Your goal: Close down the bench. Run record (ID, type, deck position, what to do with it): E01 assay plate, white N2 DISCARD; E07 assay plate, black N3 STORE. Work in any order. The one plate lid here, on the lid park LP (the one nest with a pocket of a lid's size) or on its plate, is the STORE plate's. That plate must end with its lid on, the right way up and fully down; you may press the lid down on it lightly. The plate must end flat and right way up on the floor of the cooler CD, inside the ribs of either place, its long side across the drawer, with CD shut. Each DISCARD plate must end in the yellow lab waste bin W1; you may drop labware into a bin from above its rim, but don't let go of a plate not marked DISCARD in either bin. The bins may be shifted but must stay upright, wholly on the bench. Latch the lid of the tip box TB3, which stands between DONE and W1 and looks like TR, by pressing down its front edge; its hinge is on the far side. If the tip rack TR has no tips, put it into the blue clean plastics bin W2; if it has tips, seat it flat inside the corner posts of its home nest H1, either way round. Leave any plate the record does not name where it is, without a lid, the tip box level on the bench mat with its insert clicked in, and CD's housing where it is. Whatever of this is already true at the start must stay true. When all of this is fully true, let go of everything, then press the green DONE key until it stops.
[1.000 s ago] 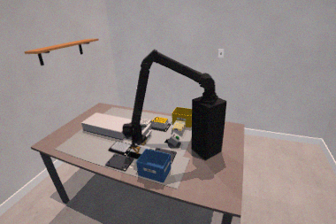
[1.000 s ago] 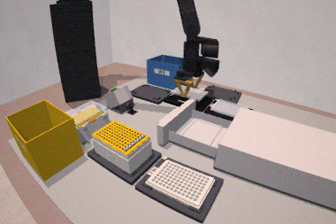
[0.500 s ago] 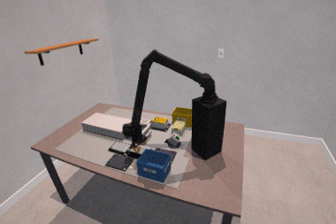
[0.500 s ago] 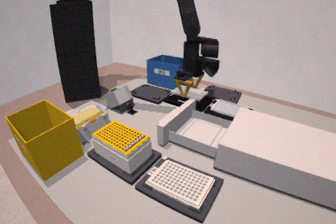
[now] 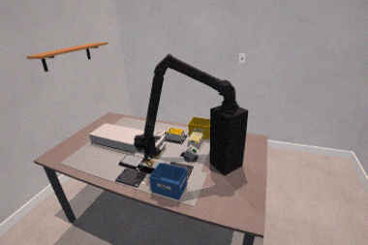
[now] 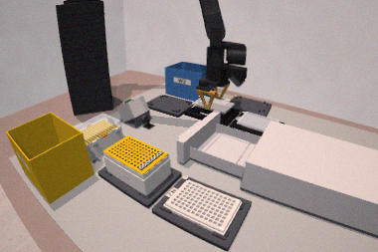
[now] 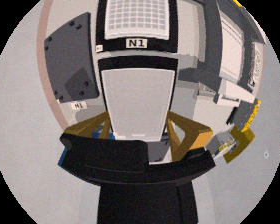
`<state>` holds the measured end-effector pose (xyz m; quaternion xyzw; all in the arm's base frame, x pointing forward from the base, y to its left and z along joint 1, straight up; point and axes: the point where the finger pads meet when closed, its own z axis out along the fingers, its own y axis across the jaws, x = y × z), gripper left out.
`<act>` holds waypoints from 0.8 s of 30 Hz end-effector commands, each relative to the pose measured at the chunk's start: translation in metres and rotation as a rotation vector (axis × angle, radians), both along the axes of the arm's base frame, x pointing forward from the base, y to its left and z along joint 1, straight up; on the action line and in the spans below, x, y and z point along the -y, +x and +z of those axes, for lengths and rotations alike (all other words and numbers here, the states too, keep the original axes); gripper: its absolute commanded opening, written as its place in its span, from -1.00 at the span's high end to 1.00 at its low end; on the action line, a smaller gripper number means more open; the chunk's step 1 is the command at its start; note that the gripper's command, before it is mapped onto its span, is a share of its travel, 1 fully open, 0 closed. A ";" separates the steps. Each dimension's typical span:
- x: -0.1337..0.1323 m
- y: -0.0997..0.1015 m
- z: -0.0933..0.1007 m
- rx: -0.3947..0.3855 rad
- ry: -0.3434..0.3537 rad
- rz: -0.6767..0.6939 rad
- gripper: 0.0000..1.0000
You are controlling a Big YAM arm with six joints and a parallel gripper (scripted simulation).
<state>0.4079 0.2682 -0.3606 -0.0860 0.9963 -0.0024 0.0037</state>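
On the counter (image 5: 232,196), your end effector (image 7: 139,137) clamps the plate lid (image 7: 136,99); its long axis runs toward twelve o'clock.

Hand (image 7: 139,137) clamped on grey lid (image 7: 136,103)

wall shelf (image 5: 67,50): orange, on brackets | wall plate (image 5: 241,57): white | table leg (image 5: 59,192): dark
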 end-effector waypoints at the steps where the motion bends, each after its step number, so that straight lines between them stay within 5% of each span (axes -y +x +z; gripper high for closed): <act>1: 0.000 0.007 -0.004 0.014 0.010 0.008 1.00; 24: -0.006 0.015 -0.005 0.025 0.016 0.009 1.00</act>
